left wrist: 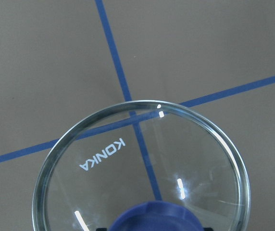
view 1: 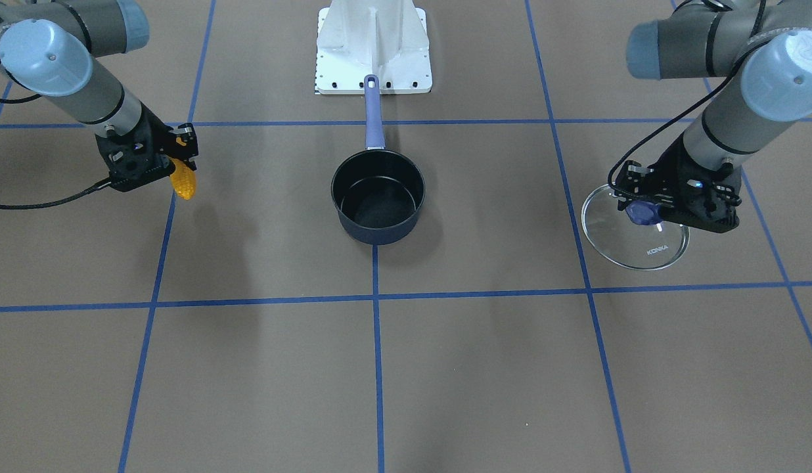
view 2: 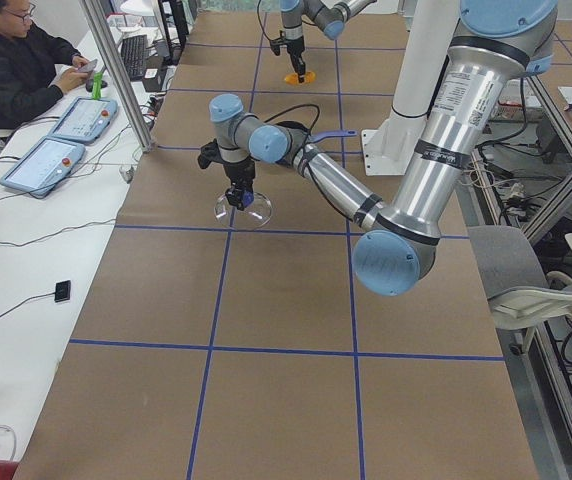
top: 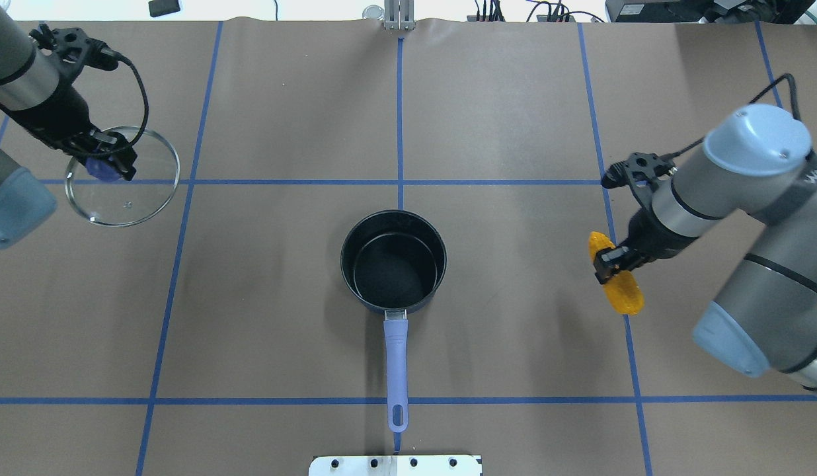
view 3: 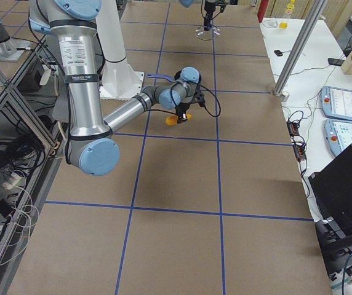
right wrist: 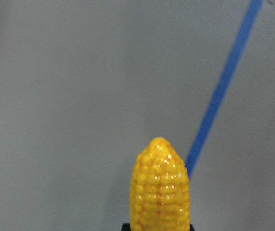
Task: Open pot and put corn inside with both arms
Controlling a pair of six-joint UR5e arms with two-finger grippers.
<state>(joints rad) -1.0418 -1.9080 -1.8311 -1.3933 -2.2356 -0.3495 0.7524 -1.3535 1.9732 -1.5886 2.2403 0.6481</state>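
The pot (view 1: pixel 378 226) stands uncovered and empty at the table's middle, and its purple-blue handle (top: pixel 395 357) points at the robot's base. My left gripper (top: pixel 106 166) is shut on the blue knob (view 1: pixel 642 211) of the round glass lid (top: pixel 151 173), far to the pot's left side. The lid is well clear of the table. It shows in the lower part of the left wrist view (left wrist: pixel 142 159). My right gripper (top: pixel 610 259) is shut on the corn (top: pixel 623 291) and holds it above the table, well off the pot's right side. The right wrist view shows the corn's tip (right wrist: pixel 160 187).
The white robot base plate (view 1: pixel 373 46) sits just behind the pot's handle. Blue tape lines (top: pixel 400 182) divide the brown table. An operator (view 2: pixel 16 70) sits at a side desk with control pendants (view 2: pixel 46 165), beyond the table's left end.
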